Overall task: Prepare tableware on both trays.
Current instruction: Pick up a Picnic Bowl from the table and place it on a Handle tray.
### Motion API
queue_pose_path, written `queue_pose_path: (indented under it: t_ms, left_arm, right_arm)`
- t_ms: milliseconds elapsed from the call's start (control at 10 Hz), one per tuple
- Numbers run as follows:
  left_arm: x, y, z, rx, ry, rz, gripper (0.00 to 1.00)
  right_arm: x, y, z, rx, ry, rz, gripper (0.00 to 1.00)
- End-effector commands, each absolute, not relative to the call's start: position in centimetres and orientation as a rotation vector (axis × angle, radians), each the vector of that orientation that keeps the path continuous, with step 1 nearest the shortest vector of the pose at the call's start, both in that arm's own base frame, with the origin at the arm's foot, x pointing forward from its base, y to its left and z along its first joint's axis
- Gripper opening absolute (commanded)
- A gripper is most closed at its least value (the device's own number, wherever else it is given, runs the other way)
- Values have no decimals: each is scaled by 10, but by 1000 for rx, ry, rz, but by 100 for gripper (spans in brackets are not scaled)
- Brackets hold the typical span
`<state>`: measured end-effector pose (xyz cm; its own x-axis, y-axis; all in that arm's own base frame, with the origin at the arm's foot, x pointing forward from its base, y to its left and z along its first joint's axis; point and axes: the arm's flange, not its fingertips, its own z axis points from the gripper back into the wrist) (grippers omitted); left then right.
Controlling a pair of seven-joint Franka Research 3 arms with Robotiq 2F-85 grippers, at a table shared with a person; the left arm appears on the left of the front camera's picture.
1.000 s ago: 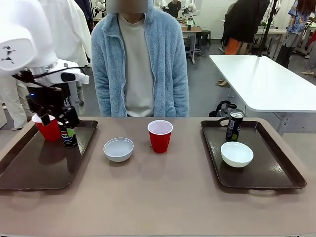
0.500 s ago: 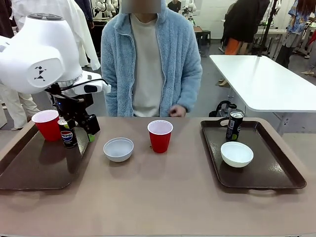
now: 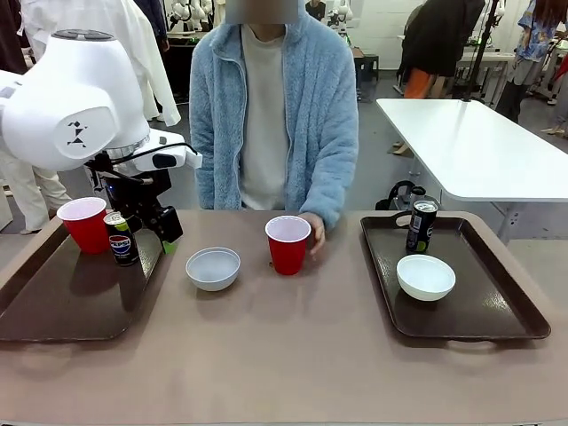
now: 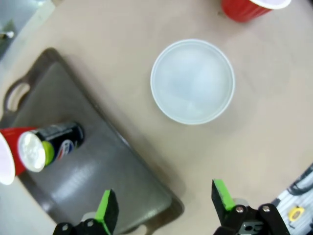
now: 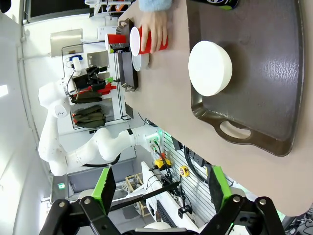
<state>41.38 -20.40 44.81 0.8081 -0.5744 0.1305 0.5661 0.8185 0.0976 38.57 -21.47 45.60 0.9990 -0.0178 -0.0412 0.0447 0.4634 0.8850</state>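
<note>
On the left tray (image 3: 53, 302) stand a red cup (image 3: 85, 224) and a black soda can (image 3: 122, 238). My left gripper (image 3: 161, 229) hangs open and empty just right of the can, above the tray's right rim. In the left wrist view its green pads (image 4: 106, 210) are spread wide, with the pale bowl (image 4: 192, 81) on the bare table ahead and the can (image 4: 54, 144) to the side. A person's hand (image 3: 313, 235) touches the second red cup (image 3: 287, 244) at mid-table. The right tray (image 3: 497, 311) holds a can (image 3: 422, 225) and a white bowl (image 3: 426, 277). My right gripper (image 5: 160, 196) is open off to the side of that tray (image 5: 274, 73).
The person in a pale blue fleece stands at the far edge, behind the middle cup. The grey bowl (image 3: 213, 268) sits on the table between the left tray and that cup. A white table stands at back right.
My left gripper has drawn away from the can to the right, leaving it standing on the left tray. The person's hand has come forward to the middle red cup.
</note>
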Motion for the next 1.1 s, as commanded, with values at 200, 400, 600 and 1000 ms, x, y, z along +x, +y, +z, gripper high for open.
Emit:
queue_pose_path:
  t_ms: [200,400,600,1000]
  left_arm:
    - [385,-187,445,10,-102,-696,100]
    - [304,-122,476,-21,-215,-710,100]
    - [310,-112,472,-42,-212,-683,100]
    - [325,-109,461,-92,-213,-649,100]
  right_arm:
    - [385,-214,457,1084,29,-51,100]
    - [385,-214,457,1084,29,-51,100]
    - [385,-214,457,1084,29,-51,100]
    - [385,-214,457,1084,29,-51,100]
